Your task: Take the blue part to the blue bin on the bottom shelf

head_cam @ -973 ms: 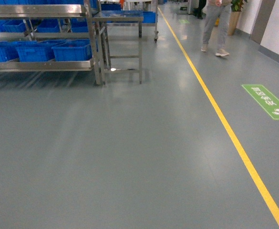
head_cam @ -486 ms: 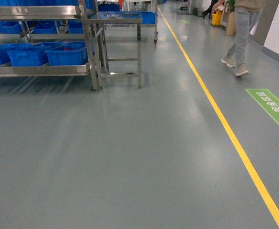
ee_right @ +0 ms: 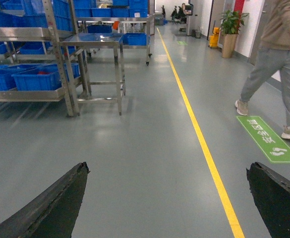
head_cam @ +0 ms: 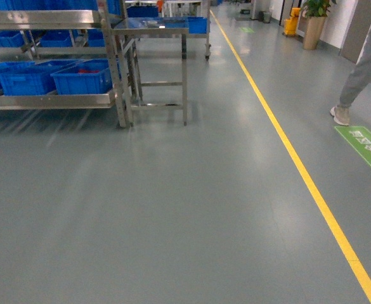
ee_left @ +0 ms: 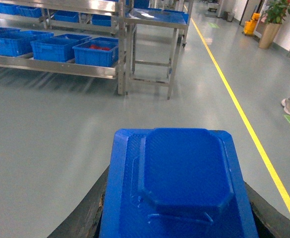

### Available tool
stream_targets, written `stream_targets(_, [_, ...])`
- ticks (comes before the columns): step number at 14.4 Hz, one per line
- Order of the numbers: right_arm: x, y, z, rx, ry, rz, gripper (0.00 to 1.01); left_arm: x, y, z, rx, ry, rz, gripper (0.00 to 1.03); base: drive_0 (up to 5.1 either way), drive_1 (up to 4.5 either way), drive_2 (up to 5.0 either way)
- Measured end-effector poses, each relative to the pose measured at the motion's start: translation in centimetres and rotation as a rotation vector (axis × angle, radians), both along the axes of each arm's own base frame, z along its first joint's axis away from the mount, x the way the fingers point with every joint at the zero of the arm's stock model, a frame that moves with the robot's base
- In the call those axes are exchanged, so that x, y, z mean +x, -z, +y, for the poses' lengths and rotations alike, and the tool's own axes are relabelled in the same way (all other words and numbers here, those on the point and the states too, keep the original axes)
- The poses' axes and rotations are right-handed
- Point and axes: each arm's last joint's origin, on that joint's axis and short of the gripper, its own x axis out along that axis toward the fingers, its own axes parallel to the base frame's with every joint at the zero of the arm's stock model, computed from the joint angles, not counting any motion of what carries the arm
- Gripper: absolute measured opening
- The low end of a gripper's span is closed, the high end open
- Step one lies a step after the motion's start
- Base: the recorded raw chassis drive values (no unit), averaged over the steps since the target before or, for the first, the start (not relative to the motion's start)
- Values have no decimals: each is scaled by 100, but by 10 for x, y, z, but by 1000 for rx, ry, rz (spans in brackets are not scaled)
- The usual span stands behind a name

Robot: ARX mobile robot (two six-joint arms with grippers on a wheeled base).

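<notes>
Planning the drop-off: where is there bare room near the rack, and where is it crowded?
Open floor lies bare between the rack and the yellow line. The bottom shelf is packed with blue bins; a steel table flanks it, and a walker is beyond the line.

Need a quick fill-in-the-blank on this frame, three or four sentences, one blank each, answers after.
1. The moulded blue plastic part sits between the jaws of the ____ gripper.
2. The painted line running along the grey floor is ____ in colour.
3. The blue plastic bins stand on the bottom shelf of a ____ rack.
4. The right gripper stands open and holds ____.

Missing words: left; yellow; stainless-steel; nothing
</notes>
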Motion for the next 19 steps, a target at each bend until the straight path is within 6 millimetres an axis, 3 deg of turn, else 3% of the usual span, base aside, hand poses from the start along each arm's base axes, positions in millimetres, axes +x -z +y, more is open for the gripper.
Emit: stream_targets(19, [0, 0, 0, 0, 0, 3, 98, 0, 0, 0, -1, -1, -3, 44, -3, 422, -429])
